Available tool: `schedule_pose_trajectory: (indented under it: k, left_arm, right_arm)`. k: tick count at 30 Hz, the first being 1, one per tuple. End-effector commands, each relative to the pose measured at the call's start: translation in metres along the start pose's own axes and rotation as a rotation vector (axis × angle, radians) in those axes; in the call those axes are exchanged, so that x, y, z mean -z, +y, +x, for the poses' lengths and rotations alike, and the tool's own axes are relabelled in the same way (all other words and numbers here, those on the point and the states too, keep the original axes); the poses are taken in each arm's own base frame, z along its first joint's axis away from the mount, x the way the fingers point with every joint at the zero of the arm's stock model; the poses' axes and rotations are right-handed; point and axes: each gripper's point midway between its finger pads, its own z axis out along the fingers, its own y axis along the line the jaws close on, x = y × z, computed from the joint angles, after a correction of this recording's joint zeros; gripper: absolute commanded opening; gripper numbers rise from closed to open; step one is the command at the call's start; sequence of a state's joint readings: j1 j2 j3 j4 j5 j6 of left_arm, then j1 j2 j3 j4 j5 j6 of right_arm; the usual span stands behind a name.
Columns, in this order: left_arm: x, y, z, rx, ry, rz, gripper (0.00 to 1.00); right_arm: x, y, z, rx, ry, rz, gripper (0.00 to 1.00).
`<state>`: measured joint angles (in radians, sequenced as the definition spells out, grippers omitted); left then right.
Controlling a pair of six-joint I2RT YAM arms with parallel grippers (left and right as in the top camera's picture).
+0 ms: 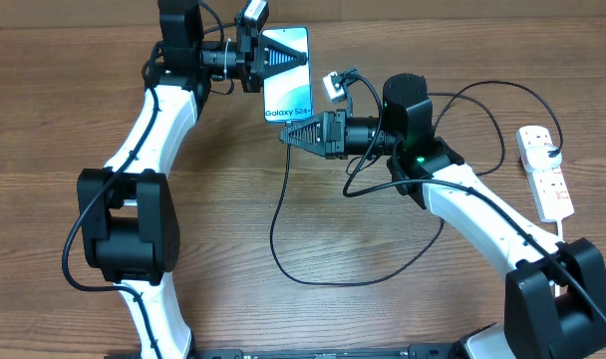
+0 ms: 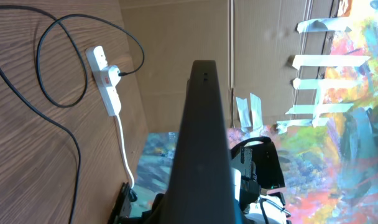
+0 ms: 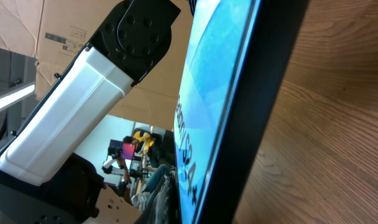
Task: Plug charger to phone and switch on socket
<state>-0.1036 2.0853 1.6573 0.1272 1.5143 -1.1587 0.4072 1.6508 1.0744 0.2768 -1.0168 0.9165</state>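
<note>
Left gripper (image 1: 301,60) tight on phone (image 1: 286,98), right gripper (image 1: 287,137) level nearby

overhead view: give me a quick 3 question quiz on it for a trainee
1. Fill the gap: the charger's black plug sits in the ____.
2. The left pincer grips: A the phone, B the charger, C nothing.
3. True or false: the phone's screen is dark.

Key: 1 socket; 2 A; 3 false, it is lit light blue.
</note>
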Motion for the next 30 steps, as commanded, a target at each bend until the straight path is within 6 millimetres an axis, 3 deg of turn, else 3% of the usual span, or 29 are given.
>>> schedule_pose_trajectory:
  k: [1,20,22,24,27,30]
  left_arm:
    - [-0.0140,-0.0162,0.0192,-0.038,0.095,0.033,0.04]
    - [-0.0155,-0.0149,0.0205,-0.014,0.099,0.032,0.04]
    - [-0.0152,-0.0149,0.0204,-0.008,0.098,0.032,0.04]
    - [-0.0142,-0.0149,0.0199,-0.005,0.096,0.031,0.04]
    - [-0.0116,-0.0147,0.0187,-0.006,0.090,0.031,0.04]
    - [-0.0086,-0.0145,0.0173,-0.007,0.083,0.030,0.04]
  right_arm:
    - [0.0101,0.0000,-0.0259,0.045,-0.103,0.027,0.04]
    - [0.0108,-0.0001,-0.0307,0.053,-0.127,0.033,0.06]
    - [0.0108,0.0000,-0.0306,0.053,-0.126,0.033,0.34]
    - [0.0106,0.0010,-0.0289,0.054,-0.117,0.027,0.75]
    - [0.0101,0.0034,-0.0247,0.054,-0.092,0.012,0.93]
    - [0.0108,0.0042,-0.0222,0.058,-0.076,0.004,0.95]
